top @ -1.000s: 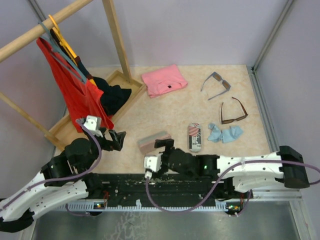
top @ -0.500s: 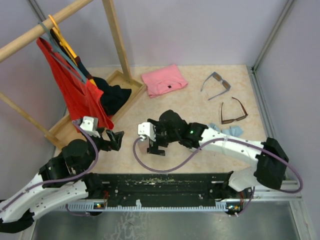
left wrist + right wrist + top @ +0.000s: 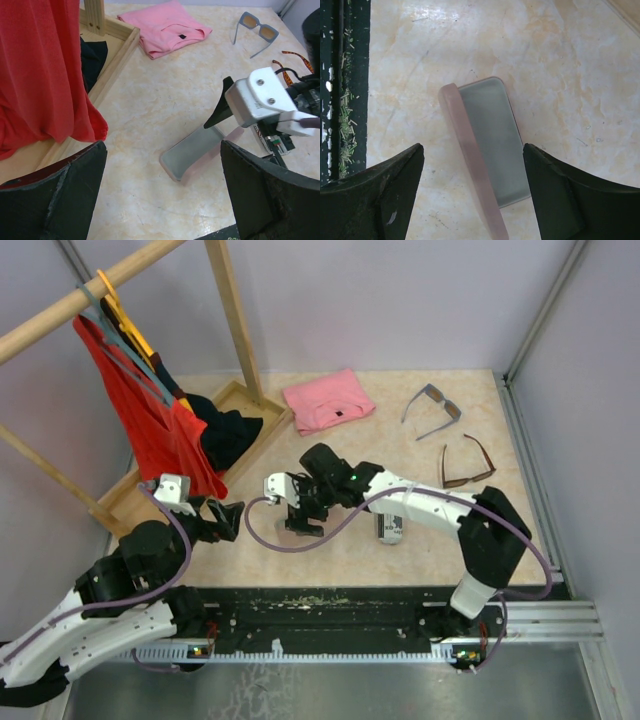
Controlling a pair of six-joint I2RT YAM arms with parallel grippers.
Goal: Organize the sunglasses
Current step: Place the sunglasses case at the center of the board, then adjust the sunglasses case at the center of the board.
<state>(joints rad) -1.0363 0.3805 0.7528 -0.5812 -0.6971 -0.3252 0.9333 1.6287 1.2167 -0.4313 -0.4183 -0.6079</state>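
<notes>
Jaws apart on your right gripper [image 3: 303,520], poised over the pink case [image 3: 490,140]; left gripper [image 3: 162,150] likewise spread. Grey-blue sunglasses [image 3: 432,405] and brown sunglasses [image 3: 466,465] lie at two o'clock on the desk [image 3: 385,445]. Case pickup appears in hand: centre, descend, then close.

Left pincer [image 3: 162,167] gapes wide toward the pink case [image 3: 192,154].

The top camera looks down from the near edge. The left wrist camera looks low toward the far right, and both show the sunglasses [image 3: 433,406] [image 3: 257,31]. The right wrist camera looks straight down, close. Both wrist cameras share the case [image 3: 492,145] [image 3: 190,156].
</notes>
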